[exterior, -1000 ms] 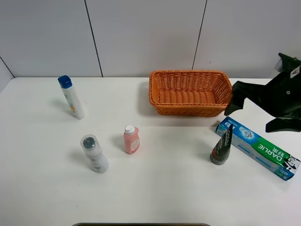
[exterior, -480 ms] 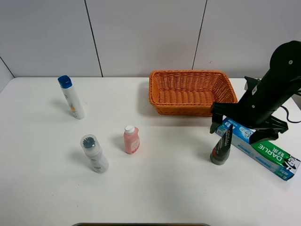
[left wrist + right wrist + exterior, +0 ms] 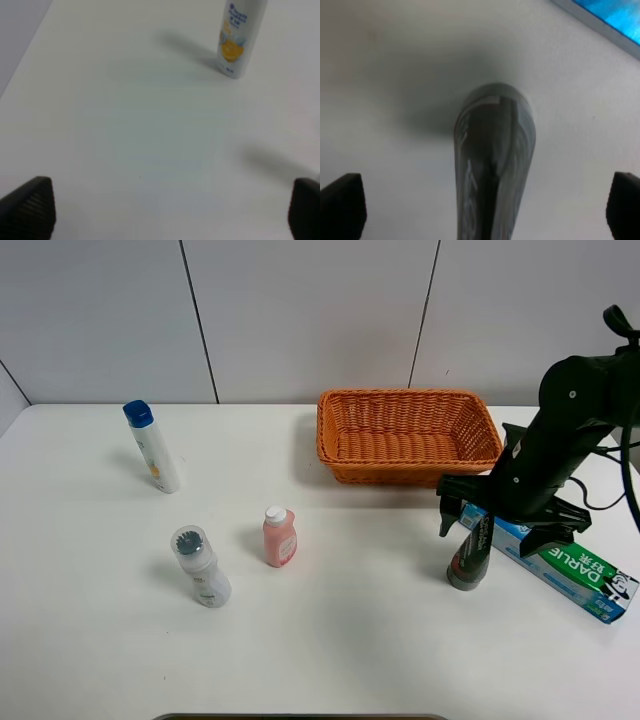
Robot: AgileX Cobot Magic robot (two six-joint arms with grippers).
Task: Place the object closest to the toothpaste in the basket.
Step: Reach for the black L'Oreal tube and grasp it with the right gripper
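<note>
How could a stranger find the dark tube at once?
Find the orange basket, then the blue-green toothpaste box lying in front of its right end. The dark tube stands upright beside the box's end nearest the basket; it alone is grey-black.

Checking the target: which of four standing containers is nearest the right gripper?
The dark tube beside the toothpaste box; the right gripper hangs over it. The white bottle, clear-capped bottle and pink bottle stand far off.

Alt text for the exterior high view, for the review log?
The right arm's black gripper hangs open around the top of a dark grey upright tube, beside a blue-green toothpaste box and in front of an orange wicker basket, on a white table.
</note>
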